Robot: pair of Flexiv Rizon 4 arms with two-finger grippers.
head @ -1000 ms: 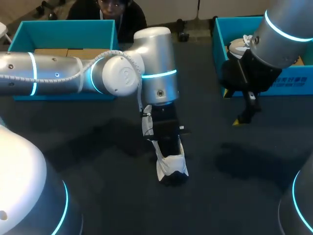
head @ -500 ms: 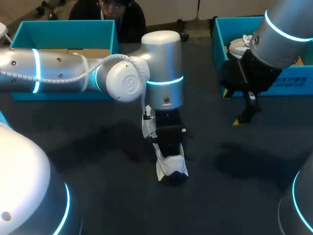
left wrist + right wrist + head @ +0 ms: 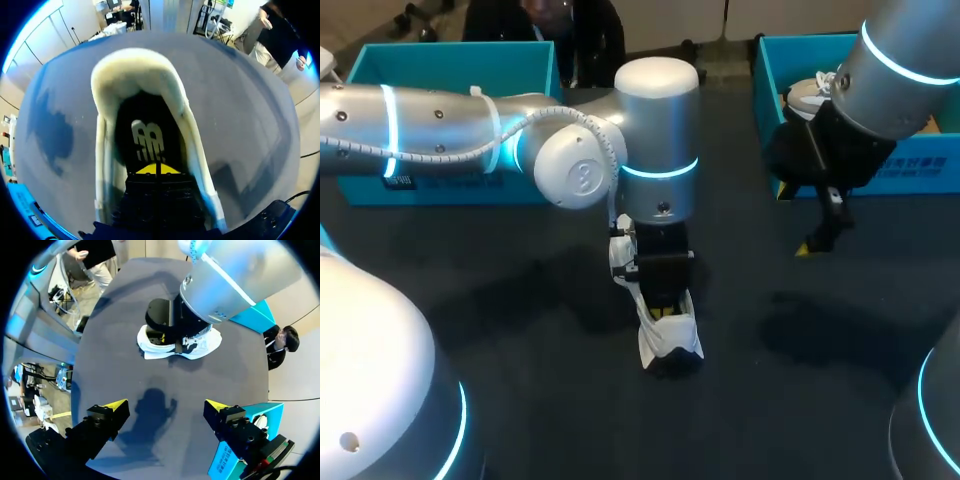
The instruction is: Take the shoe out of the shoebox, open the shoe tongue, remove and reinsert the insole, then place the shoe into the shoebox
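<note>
From above, the shoe point(image 3: 672, 340) sits in the middle of the tabletop point(image 3: 520, 330), its long axis running near to far. The left tool point(image 3: 663, 310) comes straight down into its opening, so the left arm is the one on it. The right tool point(image 3: 798, 222) hangs well apart, to the right and farther off, beside the right shoebox point(image 3: 920, 165).

Along the left wrist, the shoe point(image 3: 102, 150) lies directly under the left tool point(image 3: 157, 170). The two yellow tips are pressed together, down inside the padded collar and over the dark insole point(image 3: 145, 135). I cannot tell whether they pinch the insole.

Along the right wrist, the right tool point(image 3: 165, 410) is spread wide and holds nothing. The shoe point(image 3: 200, 346) lies ahead of it, crosswise, under the left arm. An insole pull looks like left-arm work.
</note>
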